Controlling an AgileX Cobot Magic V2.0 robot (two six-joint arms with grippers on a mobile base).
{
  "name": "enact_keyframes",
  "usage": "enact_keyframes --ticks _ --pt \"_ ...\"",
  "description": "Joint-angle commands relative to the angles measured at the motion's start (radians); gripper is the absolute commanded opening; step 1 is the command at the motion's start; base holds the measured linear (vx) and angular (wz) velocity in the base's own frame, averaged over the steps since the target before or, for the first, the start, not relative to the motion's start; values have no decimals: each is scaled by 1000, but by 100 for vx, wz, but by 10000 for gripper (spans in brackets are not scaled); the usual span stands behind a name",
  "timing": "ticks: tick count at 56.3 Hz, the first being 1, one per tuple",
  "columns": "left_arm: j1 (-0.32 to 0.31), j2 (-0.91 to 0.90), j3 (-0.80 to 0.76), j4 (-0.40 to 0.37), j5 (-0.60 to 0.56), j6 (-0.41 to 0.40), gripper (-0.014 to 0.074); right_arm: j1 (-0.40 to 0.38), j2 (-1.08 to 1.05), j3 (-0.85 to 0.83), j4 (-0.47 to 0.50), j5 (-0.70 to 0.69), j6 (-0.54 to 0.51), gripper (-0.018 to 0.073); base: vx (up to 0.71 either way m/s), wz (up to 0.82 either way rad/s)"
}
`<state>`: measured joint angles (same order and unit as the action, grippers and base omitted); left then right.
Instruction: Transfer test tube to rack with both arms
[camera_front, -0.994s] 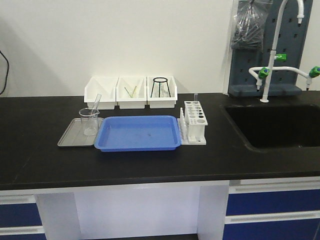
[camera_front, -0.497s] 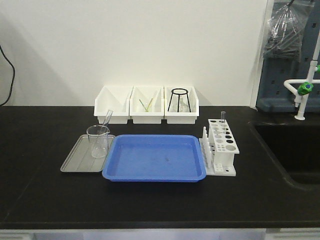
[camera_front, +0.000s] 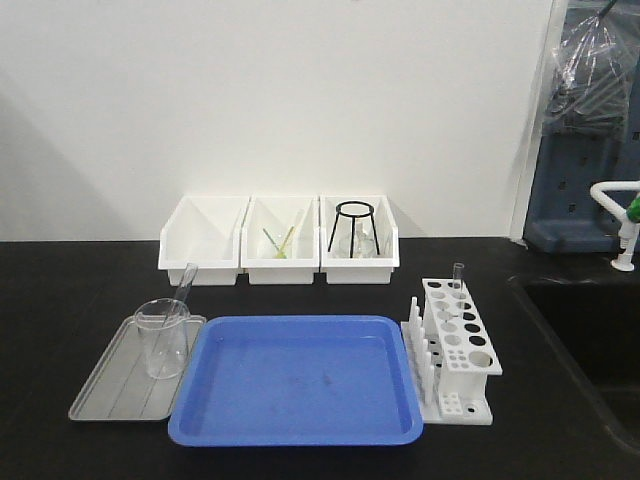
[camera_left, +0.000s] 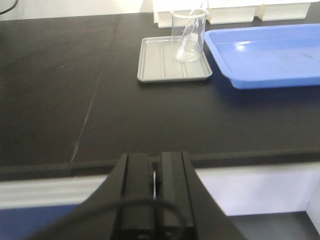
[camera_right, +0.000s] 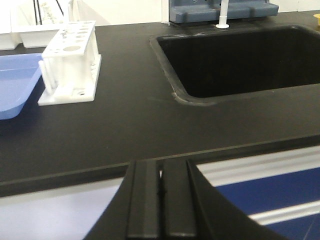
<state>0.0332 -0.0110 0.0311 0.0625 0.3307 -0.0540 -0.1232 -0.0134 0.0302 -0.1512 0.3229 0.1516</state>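
Compared with half a second ago, the front-facing view has closed in. The whole layout now sits lower and larger in frame, and the sink has slid toward the right edge. The objects keep the same places relative to one another.

Black desk (camera_front: 60, 300) carries all items.

- Slender clear glass test tube (camera_front: 187, 283): leaning inside the wide clear glass beaker (camera_front: 162, 340), rim up and tilted toward the far right, its upper part projecting above the beaker's lip.
- The beaker stands upright on the flat grey rectangular tray (camera_front: 100, 390), at the far right part of it.
- Shallow blue plastic tray (camera_front: 300, 380): just beside the grey tray on its right, between it and the rack.
- Small white plastic rack (camera_front: 455, 345): just right of the blue tray, pegs along the side facing that tray. A second glass tube (camera_front: 457, 275) stands upright in a hole at its far end.
- Three white storage bins (camera_front: 205, 240) sit in a row against the wall; the right one holds a black wire tripod stand (camera_front: 355, 225).
- Recessed black sink (camera_right: 240, 60): right of the rack, apart from it.

Left end effector (camera_left: 156, 165): fingers slightly apart with nothing between them, positioned off the desk's front edge and well apart from the grey tray.

Right end effector (camera_right: 161, 172): fingers pressed together and holding nothing, also off the front edge, well apart from the rack.
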Motion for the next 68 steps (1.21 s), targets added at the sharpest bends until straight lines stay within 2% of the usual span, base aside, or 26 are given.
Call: enact_keyframes --ticks 1,30,61,63,68 --pt "0 -15 -29 -7 -81 -2 160 -4 -6 18 -9 -80 -5 -11 29 -11" --pt "0 -15 -29 -7 -81 -2 160 -4 -6 18 -9 -80 -5 -11 21 -9" --pt "0 -15 -29 -7 -81 1 160 -4 -6 18 -9 -80 -5 -11 6 -4" --pt "0 -15 -29 3 -84 9 160 -4 -6 18 -9 -80 -5 -11 0 0" --pt "0 -15 -29 89 -109 54 160 -4 -6 18 -9 -80 -5 -11 0 0"
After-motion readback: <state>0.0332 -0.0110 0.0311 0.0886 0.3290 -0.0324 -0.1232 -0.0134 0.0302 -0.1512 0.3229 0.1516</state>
